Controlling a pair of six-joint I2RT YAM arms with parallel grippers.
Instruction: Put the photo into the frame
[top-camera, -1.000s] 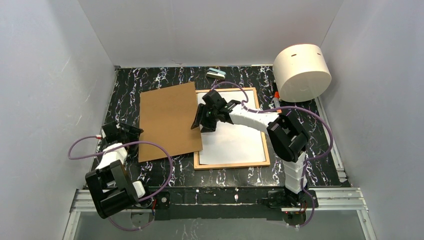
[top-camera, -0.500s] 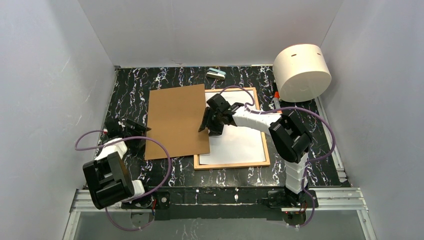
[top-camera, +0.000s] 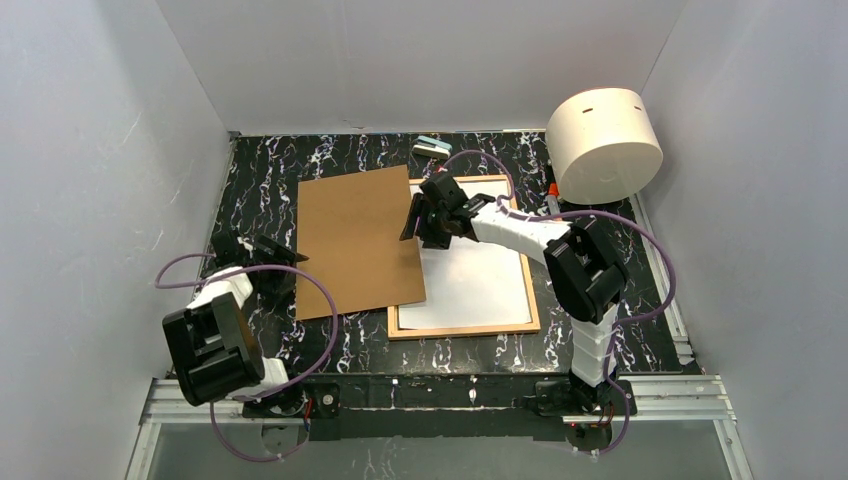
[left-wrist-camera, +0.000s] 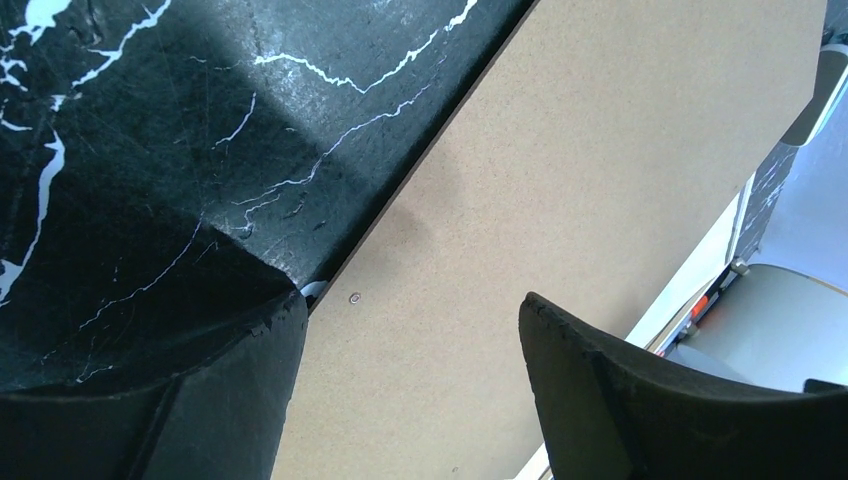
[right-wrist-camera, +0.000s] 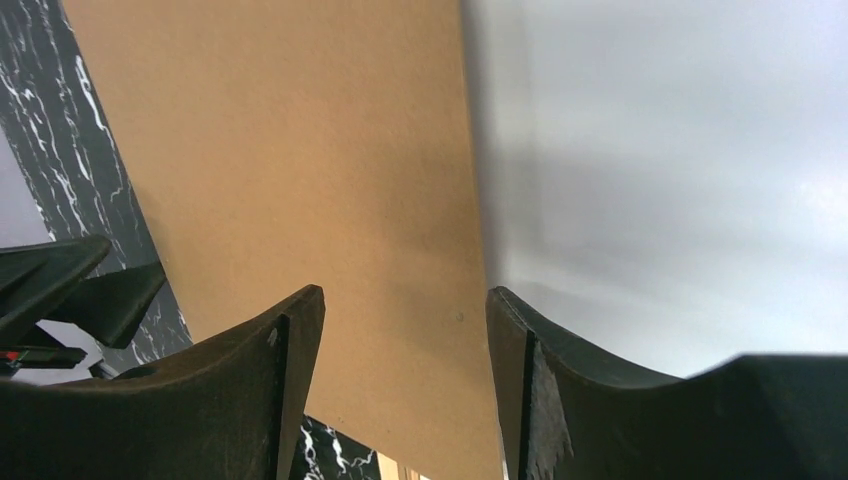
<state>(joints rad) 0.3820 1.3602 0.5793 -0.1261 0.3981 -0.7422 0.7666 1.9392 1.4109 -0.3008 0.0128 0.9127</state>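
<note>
The photo (top-camera: 478, 285) is lying in the frame (top-camera: 463, 329) beside the partly open right gripper (top-camera: 420, 224), the cardboard (top-camera: 355, 240) overlapping the frame more than before, the left gripper (top-camera: 288, 272) gaping.

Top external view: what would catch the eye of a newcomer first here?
The brown cardboard backing board lies tilted at mid-table, its right edge overlapping the light-wood frame, in which the photo lies white back up. A big white cylinder sits at the far right corner. The right gripper is partly open at the board's right edge.
</note>
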